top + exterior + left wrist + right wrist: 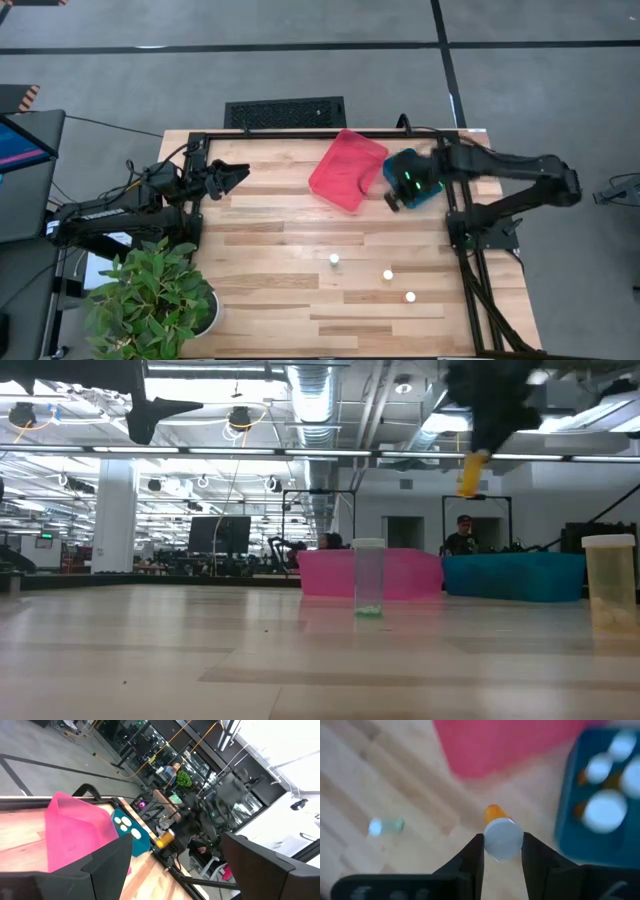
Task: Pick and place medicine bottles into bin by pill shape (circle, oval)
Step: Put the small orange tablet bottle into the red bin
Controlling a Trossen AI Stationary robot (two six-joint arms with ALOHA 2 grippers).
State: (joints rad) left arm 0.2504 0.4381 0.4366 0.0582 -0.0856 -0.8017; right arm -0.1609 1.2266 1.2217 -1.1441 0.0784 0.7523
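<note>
Three bottles wait lower right of centre on your table. Your right claw grips an orange bottle by the blue bin, presumably for dropping; the left claw, upper left, stands open.

A leafy potted plant stood at the desk's near left corner; a dark mat lay beyond its far edge.

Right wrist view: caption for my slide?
Right claw holds an orange medicine bottle above the table, near the blue bin.
</note>
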